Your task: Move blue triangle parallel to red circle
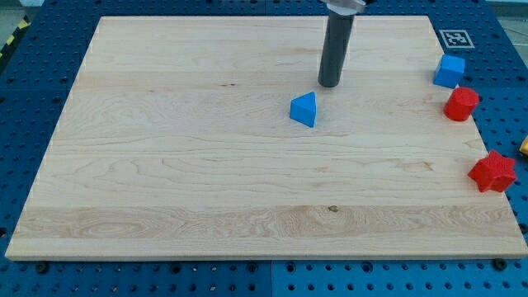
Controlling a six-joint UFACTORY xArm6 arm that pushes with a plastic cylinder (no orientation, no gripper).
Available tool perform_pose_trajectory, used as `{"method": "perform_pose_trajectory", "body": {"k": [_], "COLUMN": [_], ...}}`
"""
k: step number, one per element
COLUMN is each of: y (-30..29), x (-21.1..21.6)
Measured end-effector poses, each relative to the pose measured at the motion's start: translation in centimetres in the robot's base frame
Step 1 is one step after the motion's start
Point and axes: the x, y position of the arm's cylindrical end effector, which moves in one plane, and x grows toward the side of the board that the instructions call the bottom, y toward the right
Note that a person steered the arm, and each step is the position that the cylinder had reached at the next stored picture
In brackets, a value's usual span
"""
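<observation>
The blue triangle [304, 110] lies on the wooden board [165, 165], a little right of the view's middle. The red circle [461, 104] sits at the board's right edge, far to the right of the triangle and at almost the same height in the view. My tip [330, 84] is the lower end of a dark rod that comes down from the view's top. It stands just above and to the right of the blue triangle, a small gap apart from it.
A blue cube [450, 72] lies at the right edge, just above the red circle. A red star [492, 172] sits lower on the right edge. A small yellow piece [524, 147] shows at the view's right border. A marker tag [452, 38] is at the top right corner.
</observation>
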Motion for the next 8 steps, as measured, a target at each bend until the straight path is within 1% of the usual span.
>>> {"method": "perform_pose_trajectory", "body": {"k": [1,3,4,5,6,8], "y": [-1.3,-7.7,-7.8,-9.0,-8.3,-3.9], "x": [-0.3,-1.7,1.3,3.4,4.8,8.7]}}
